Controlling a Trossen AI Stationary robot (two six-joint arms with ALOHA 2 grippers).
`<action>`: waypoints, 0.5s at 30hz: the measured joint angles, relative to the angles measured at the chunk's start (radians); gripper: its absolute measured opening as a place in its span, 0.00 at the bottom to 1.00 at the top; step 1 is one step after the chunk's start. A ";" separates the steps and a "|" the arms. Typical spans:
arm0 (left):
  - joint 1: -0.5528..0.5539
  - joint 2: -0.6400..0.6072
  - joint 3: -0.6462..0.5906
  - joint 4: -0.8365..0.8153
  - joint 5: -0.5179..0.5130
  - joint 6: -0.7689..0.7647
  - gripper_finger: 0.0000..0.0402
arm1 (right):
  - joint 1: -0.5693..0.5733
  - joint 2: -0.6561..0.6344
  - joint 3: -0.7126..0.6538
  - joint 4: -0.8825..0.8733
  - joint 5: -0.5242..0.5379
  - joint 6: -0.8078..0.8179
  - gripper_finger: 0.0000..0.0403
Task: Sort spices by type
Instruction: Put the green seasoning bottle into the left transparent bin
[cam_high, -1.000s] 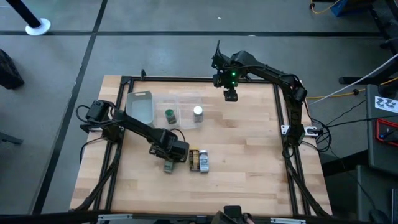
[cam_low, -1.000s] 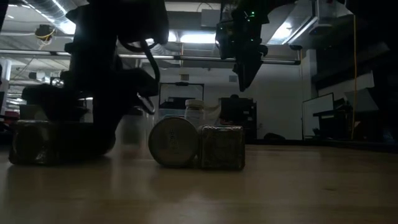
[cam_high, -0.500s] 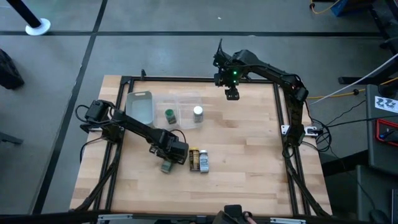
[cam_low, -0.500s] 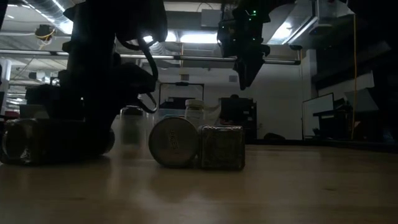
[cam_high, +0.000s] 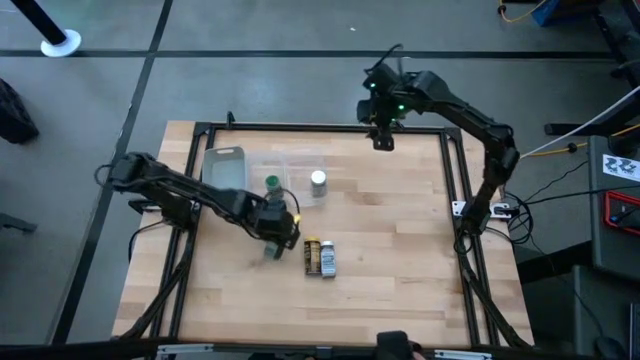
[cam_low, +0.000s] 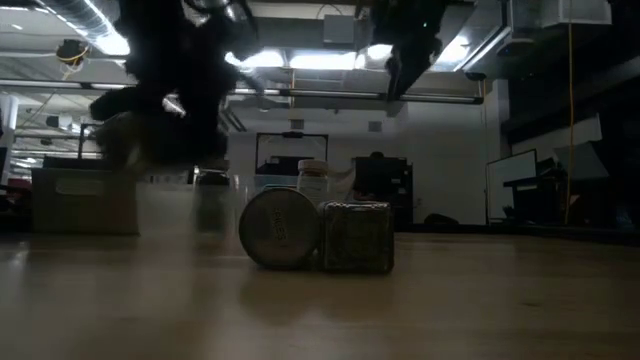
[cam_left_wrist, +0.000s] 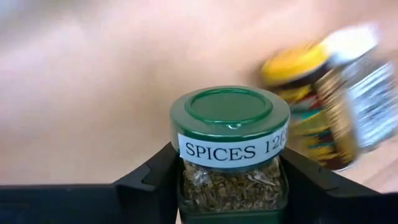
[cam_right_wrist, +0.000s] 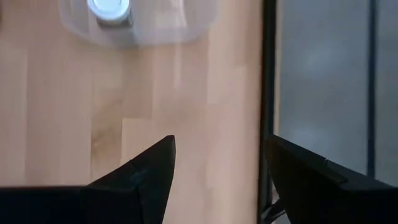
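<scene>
My left gripper is shut on a green-lidded spice jar labelled "SPICES", held above the table's middle. Beside it a yellow-lidded jar and a white-lidded jar lie on their sides, touching each other. A second green-lidded jar and a white-lidded jar stand upright in clear containers. My right gripper hangs open over the table's far edge, touching nothing. My left gripper pinches the green-lidded jar by its glass body, just under the lid, one finger on each side. The lid sticks out past the fingertips. In the low view the jar shows blurred and lifted clear of the table.
A white tray and two clear containers sit in a row toward the far left. A black frame runs around the tabletop. Bare wood lies on the near and right parts of the table.
My left gripper has risen with the green-lidded jar, lifting it clear of the table, and has shifted toward the far edge; its arm has swung out to the left. My right gripper has moved up.
</scene>
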 joint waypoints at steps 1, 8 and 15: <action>0.003 -0.029 0.000 -0.003 -0.031 0.010 0.45 | 0.000 -0.013 0.000 0.007 0.000 0.002 0.61; 0.039 -0.246 0.002 -0.100 -0.311 0.107 0.45 | 0.000 -0.090 0.000 0.072 -0.029 0.039 0.61; 0.090 -0.370 0.002 -0.164 -0.575 0.192 0.45 | -0.095 -0.174 -0.015 0.081 -0.311 0.080 0.61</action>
